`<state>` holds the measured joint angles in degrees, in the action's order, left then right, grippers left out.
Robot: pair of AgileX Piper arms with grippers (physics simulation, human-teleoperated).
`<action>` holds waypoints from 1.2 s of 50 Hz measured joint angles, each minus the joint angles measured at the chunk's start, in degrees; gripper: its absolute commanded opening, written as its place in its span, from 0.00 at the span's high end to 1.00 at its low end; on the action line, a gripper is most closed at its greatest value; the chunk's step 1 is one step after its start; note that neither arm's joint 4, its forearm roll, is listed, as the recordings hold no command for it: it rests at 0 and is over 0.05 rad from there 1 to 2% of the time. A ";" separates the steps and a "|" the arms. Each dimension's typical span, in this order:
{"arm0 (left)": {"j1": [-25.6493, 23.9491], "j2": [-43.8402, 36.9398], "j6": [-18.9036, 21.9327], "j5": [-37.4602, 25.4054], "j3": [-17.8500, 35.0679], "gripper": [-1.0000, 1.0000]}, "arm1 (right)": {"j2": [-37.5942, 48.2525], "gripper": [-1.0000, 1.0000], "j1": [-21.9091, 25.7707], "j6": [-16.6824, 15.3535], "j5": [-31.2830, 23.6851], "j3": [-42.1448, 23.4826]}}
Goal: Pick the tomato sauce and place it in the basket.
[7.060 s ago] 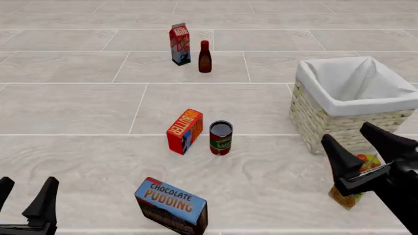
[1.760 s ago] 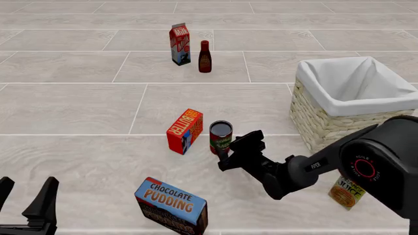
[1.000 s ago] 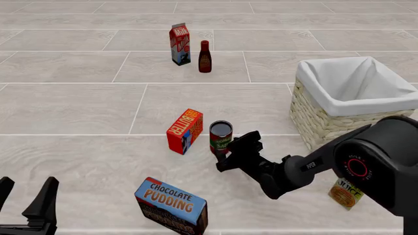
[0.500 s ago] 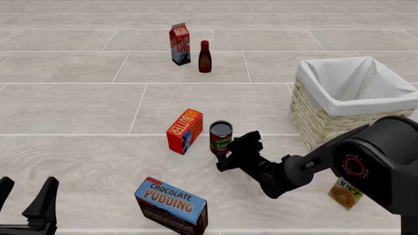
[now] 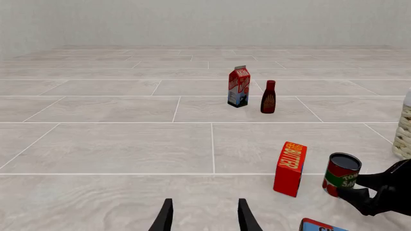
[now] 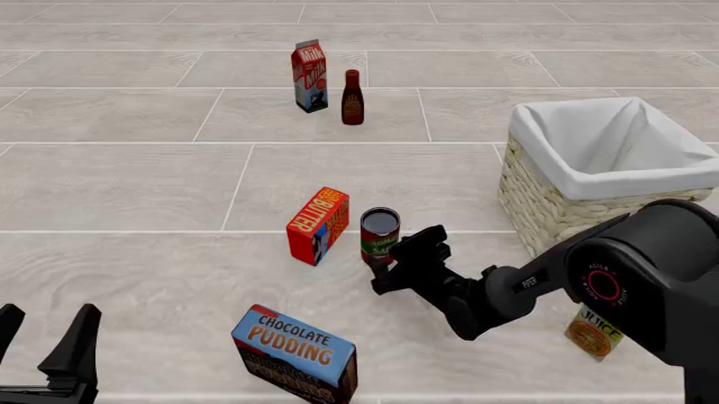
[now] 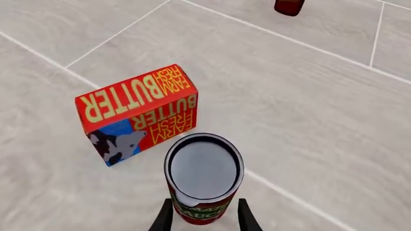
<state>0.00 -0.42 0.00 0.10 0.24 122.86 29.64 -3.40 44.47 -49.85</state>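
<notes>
The tomato sauce can (image 6: 380, 236) stands upright on the floor beside the butter box. It also shows in the left wrist view (image 5: 341, 174) and the right wrist view (image 7: 204, 175). My right gripper (image 6: 396, 257) is open, with one finger on each side of the can's lower part; in the right wrist view (image 7: 204, 219) the can sits between the fingers. The wicker basket (image 6: 561, 210) with white lining stands at the right, behind my right arm. My left gripper (image 6: 43, 333) is open and empty at the near left edge.
A red butter box (image 6: 316, 225) stands just left of the can. A chocolate pudding box (image 6: 295, 353) lies near the front. A milk carton (image 6: 309, 76) and a dark red-brown bottle (image 6: 352, 98) stand far back. A juice carton (image 6: 595, 332) sits under my right arm.
My right arm swung in from the right and brought its open gripper around the can. In the last second it only crept slightly closer. The left arm has not moved.
</notes>
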 measured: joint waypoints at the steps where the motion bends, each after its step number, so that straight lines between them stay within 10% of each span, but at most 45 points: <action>1: 0.00 0.00 0.00 0.00 0.00 0.00 | 0.05 0.00 0.00 0.00 0.02 -0.02; 60: 0.00 0.00 0.00 0.00 0.00 0.00 | 0.82 0.00 0.21 -0.33 -1.12 -1.32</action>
<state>0.00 -0.42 0.00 0.10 0.24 123.68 29.85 -3.73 43.35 -51.17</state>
